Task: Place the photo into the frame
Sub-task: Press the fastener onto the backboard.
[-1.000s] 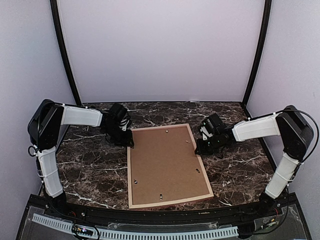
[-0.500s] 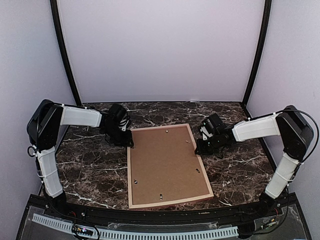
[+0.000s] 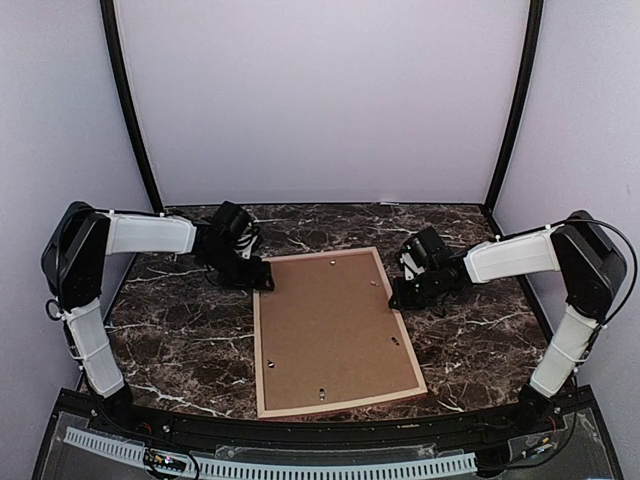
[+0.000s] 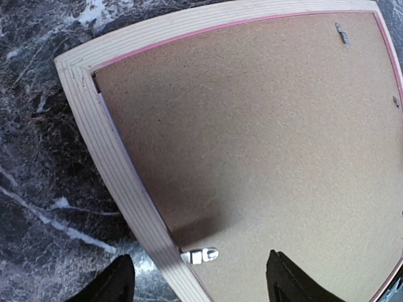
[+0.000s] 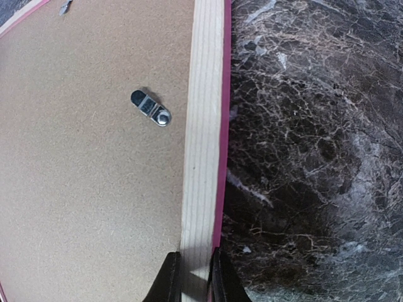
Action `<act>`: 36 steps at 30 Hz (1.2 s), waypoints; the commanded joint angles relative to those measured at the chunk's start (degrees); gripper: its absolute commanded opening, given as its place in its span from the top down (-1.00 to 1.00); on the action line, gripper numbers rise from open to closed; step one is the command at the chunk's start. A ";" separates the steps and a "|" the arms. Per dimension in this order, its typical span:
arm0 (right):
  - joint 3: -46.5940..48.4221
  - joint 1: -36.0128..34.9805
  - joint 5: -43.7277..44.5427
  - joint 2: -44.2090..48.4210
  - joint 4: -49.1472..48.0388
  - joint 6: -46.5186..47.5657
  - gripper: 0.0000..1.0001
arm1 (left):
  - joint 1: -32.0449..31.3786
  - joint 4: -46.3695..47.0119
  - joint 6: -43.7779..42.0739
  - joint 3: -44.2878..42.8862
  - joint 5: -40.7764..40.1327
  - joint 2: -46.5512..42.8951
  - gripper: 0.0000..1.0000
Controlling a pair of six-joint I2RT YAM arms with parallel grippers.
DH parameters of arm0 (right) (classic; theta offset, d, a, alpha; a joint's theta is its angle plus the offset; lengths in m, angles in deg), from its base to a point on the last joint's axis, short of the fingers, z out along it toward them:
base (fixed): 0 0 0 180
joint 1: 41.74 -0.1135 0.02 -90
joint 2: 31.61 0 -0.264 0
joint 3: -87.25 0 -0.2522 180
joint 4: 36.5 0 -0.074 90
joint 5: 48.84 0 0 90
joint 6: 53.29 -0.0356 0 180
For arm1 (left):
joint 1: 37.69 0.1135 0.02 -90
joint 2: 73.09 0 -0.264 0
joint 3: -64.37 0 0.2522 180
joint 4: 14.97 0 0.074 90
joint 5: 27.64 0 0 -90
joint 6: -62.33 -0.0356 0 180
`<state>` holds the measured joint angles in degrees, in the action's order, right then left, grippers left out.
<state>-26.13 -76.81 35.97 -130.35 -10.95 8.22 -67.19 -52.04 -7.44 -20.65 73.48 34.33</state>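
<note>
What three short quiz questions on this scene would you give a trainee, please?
1. True or false: the frame lies face up.
2. Which gripper stands wide open? A) left gripper B) right gripper
3. Fill in: the right gripper's fingers sit on either side of the frame's ___ rail.

Key
1. False: its back, with the backing panel, faces up.
2. A
3. right
</note>
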 commanded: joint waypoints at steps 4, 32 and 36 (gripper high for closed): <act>0.13 -0.26 -2.22 -3.13 1.54 -0.25 1.00 | -3.71 -0.72 1.26 7.01 -3.57 -10.47 -0.58; -2.31 0.20 -2.34 -2.86 -2.03 -2.01 1.00 | -25.41 -1.78 19.22 23.01 -7.50 -16.62 -0.47; -2.41 0.20 -2.54 -2.81 -2.19 -2.03 1.00 | -25.46 -1.91 19.07 23.06 -7.95 -15.97 -0.28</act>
<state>-26.41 -76.81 35.12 -131.33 -14.25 7.47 -92.24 -52.81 10.90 1.66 66.02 17.69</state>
